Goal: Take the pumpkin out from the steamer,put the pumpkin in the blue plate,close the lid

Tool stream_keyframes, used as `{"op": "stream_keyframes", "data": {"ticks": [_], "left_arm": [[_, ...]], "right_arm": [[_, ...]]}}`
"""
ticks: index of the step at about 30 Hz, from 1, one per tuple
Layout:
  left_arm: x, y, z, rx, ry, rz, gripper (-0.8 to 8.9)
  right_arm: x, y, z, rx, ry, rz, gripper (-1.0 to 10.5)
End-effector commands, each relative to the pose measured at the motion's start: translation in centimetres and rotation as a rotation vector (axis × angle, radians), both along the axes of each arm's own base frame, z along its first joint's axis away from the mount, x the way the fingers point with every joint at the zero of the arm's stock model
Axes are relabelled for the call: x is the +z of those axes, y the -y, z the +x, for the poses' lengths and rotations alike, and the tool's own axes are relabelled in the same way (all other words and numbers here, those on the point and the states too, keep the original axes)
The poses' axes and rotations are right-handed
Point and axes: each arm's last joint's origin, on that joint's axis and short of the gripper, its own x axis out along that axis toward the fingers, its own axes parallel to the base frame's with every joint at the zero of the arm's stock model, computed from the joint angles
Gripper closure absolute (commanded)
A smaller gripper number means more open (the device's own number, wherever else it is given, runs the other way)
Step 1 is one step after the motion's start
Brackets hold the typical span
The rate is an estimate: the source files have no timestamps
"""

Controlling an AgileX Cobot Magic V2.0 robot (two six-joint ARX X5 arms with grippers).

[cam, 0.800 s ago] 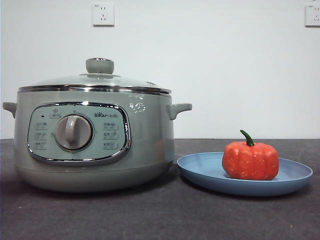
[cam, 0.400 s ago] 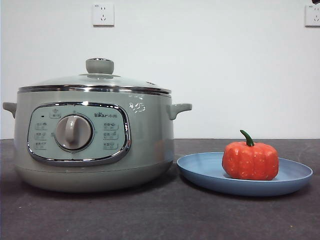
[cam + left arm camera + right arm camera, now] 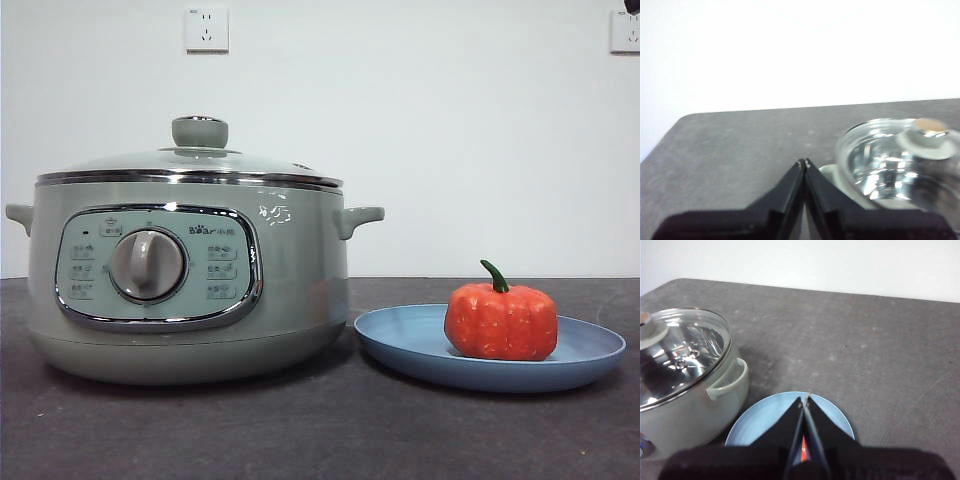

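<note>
The pumpkin [image 3: 500, 322] sits upright in the blue plate [image 3: 400, 345] on the dark surface [image 3: 300, 430], just beside the steamer [image 3: 290, 300], whose glass lid [image 3: 200, 160] is seated on its rim. The left end effector [image 3: 804, 162] hangs above the surface beside the lidded steamer, its jaws pressed together on nothing. The right end effector [image 3: 804, 399] hangs over the blue plate, likewise closed and empty.

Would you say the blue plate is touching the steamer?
Cannot tell: in the front view the blue plate rim meets the steamer outline, but depth is unclear.
</note>
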Motion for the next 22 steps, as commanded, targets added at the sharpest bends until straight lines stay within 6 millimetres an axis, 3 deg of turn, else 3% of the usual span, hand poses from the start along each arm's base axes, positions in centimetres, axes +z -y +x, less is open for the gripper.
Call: {"op": "stream_keyframes", "data": {"ticks": [1, 7, 11, 22], "left_arm": [[-2.2, -0.1, 0.9, 0.032, -0.01, 0.006, 8.17], [-7.9, -0.2, 2.8, 0.055, -0.091, 0.011, 8.17], [-10.1, -0.2, 3.3, 0.053, -0.136, 0.014, 8.17], [-11.6, -0.2, 3.6, 0.055, -0.166, -0.009, 8.17]], "right_arm": [[-0.2, 0.0, 0.0, -0.004, -0.003, 0.003, 9.6], [-0.2, 0.0, 0.0, -0.004, -0.003, 0.003, 9.6], [-0.2, 0.0, 0.0, -0.004, -0.003, 0.003, 9.6], [-0.2, 0.0, 0.0, -0.004, -0.004, 0.002, 9.6]]}}
